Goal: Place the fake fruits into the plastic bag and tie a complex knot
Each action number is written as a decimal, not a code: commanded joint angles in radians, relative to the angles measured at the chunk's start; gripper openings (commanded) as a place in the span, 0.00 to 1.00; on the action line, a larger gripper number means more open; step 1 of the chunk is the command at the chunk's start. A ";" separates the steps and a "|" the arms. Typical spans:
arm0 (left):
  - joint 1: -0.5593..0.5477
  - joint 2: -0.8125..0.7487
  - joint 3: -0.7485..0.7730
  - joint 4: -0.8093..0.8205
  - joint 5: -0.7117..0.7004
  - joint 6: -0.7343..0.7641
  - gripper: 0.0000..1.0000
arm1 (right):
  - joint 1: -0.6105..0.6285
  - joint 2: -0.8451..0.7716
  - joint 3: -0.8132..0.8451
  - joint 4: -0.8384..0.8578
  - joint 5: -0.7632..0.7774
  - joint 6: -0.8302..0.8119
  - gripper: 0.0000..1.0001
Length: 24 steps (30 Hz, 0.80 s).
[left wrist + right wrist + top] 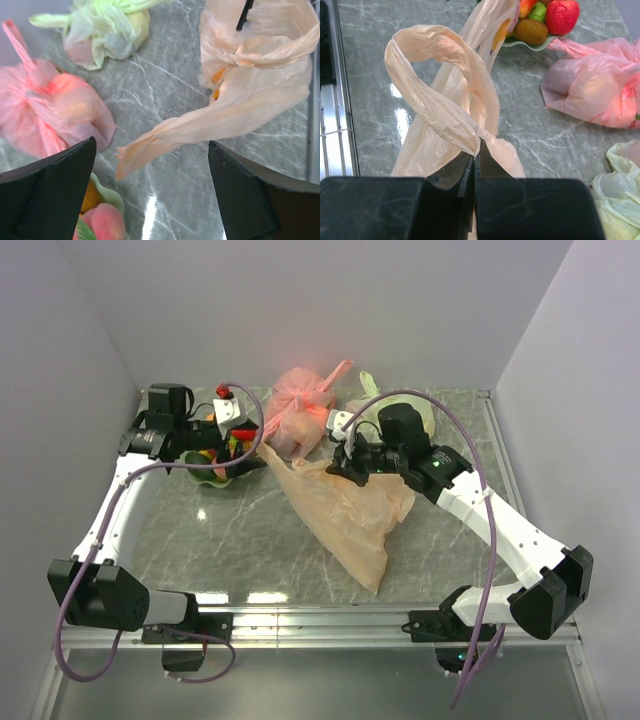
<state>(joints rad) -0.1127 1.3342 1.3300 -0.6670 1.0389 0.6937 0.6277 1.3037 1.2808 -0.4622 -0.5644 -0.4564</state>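
Pinched shut on a handle loop of the plastic bag point(440, 115), the right hand point(476, 150) is shown clearly in its wrist view. From above, the bag is seen spread across the tabletop point(230, 530). The left hand point(151, 150) is held wide open, empty, above the fake fruits point(105, 225) in the dish point(113, 193).

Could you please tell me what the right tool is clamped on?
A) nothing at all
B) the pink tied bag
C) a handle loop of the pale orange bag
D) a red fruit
C: the right wrist view shows the right tool shut on the twisted handle loop of the pale orange bag, with the pink bag lying apart.
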 commanded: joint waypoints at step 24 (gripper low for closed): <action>-0.421 -0.306 -0.262 -0.244 -0.292 0.184 0.00 | -0.419 0.031 0.069 0.226 0.247 0.691 0.00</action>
<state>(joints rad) -0.4988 1.0550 1.1320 -0.8364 0.8085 0.9684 0.3096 1.3418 1.2984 -0.3496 -0.4438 0.0013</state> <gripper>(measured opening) 0.010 0.008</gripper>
